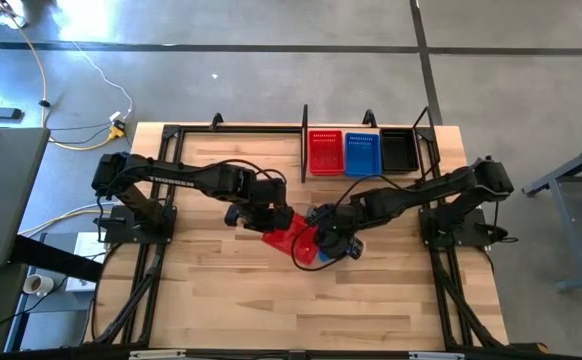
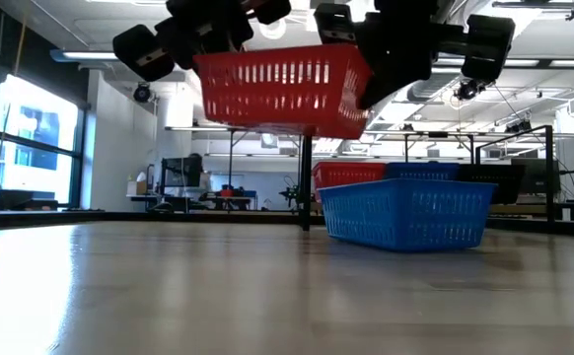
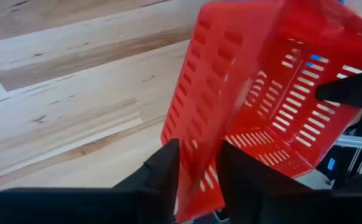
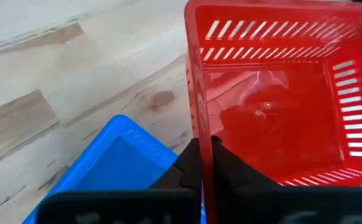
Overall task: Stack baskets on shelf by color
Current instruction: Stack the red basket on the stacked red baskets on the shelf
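Note:
A red perforated basket (image 1: 289, 236) hangs in the air between my two grippers, well above the table in the low view (image 2: 282, 91). My left gripper (image 3: 199, 152) is opening on its left wall. My right gripper (image 4: 204, 146) is shut on its right wall. A blue basket (image 2: 405, 212) stands on its base on the table, below and right of the red one. The shelf (image 1: 369, 125) at the far edge holds a red basket (image 1: 324, 152), a blue basket (image 1: 362, 152) and a black basket (image 1: 397, 150) side by side. My left gripper is letting go of the red basket's slotted end wall (image 3: 193, 134) at its rim, one finger outside (image 3: 165, 168) and one inside (image 3: 240, 174), coming from the table's left. The basket is lifted clear. My right gripper pinches the opposite wall (image 4: 199, 118) at its rim, one finger inside (image 4: 231, 171) and one outside (image 4: 187, 165), coming from the right and above. The basket hangs clear of the table and the blue basket, nearly level.
The black arm-mount frames (image 1: 146, 260) run along the table's left and right sides. Bare wood (image 1: 271, 310) lies toward the near edge and on the left half. The blue basket (image 4: 119, 168) sits just below my right gripper.

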Action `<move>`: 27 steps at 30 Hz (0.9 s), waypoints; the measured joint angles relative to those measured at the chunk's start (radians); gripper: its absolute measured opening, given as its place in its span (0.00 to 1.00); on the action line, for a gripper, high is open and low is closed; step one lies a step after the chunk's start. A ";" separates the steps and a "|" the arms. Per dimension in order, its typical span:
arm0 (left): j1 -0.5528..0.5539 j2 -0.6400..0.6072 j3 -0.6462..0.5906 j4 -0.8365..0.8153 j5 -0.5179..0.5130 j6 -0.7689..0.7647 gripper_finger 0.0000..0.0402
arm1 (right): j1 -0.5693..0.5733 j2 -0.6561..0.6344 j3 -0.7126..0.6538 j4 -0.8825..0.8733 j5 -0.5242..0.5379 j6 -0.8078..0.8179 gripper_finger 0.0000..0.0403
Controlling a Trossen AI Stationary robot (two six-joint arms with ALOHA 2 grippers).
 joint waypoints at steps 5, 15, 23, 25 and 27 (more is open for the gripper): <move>0.000 0.000 0.000 0.000 -0.075 0.059 0.28 | 0.000 0.000 0.000 -0.025 0.001 0.026 0.00; 0.010 -0.009 0.003 -0.001 -0.268 0.193 0.28 | -0.001 0.000 0.000 -0.066 0.017 0.144 0.00; 0.056 -0.025 0.064 0.001 -0.338 0.362 0.27 | -0.001 0.000 0.000 -0.102 0.087 0.310 0.00; 0.067 -0.029 0.083 -0.001 -0.348 0.425 0.27 | -0.001 0.000 0.000 -0.102 0.104 0.360 0.00; 0.077 -0.038 0.107 0.000 -0.354 0.488 0.27 | -0.001 0.000 0.000 -0.102 0.131 0.423 0.00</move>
